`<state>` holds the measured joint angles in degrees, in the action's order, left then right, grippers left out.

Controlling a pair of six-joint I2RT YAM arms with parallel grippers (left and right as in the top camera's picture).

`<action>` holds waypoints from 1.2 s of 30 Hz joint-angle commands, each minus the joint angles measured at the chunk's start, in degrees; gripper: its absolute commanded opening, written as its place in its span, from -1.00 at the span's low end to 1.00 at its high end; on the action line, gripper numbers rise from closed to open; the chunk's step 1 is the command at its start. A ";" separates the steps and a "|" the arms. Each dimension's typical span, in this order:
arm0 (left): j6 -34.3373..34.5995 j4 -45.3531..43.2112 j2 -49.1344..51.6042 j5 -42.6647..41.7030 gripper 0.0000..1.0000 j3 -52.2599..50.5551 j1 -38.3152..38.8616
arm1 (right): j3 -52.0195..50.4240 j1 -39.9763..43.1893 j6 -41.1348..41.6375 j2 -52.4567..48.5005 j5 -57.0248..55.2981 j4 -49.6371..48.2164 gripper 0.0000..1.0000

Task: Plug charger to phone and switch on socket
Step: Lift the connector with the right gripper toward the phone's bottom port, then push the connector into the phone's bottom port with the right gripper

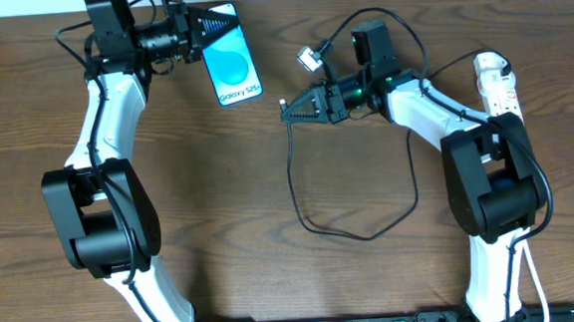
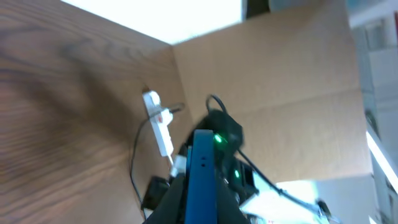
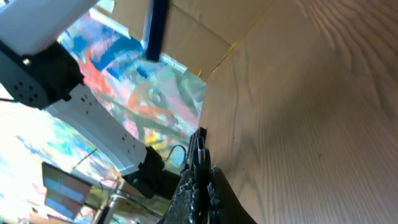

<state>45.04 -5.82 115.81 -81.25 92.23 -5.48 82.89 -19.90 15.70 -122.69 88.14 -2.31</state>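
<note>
The phone (image 1: 233,64) is held screen-up at about 11 o'clock above the wooden worktop (image 1: 220,205). Its cyan display carries a round pattern, and "Galaxy S25+" reads clearly at the end pointing toward 6 o'clock. The left hand (image 1: 227,25) is closed on the phone's far end. In the left wrist view the phone shows as a thin blue edge clamped between the dark fingers. It is lifted clear of the wood.

Just right of centre, at about 1 o'clock, the right hand (image 1: 289,109) points toward 9 o'clock and is closed on the plug end of the charger (image 1: 290,166). It is near the phone's lower right corner but apart from it. The black cable drops from the fingertips toward 6 o'clock, then loops round and climbs back toward the right arm.

The socket (image 1: 499,86), a white strip with red marks, sits at 3 o'clock beside the right arm. No writing on it is legible.
</note>
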 commanded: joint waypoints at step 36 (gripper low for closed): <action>6.08 -9.97 -1.42 5.51 -0.85 0.35 4.66 | 0.68 -2.27 20.96 -0.22 1.36 -21.29 -0.98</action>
<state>51.20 -15.27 115.81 -73.63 92.23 -0.54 82.91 -21.78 35.83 -122.69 88.75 -23.42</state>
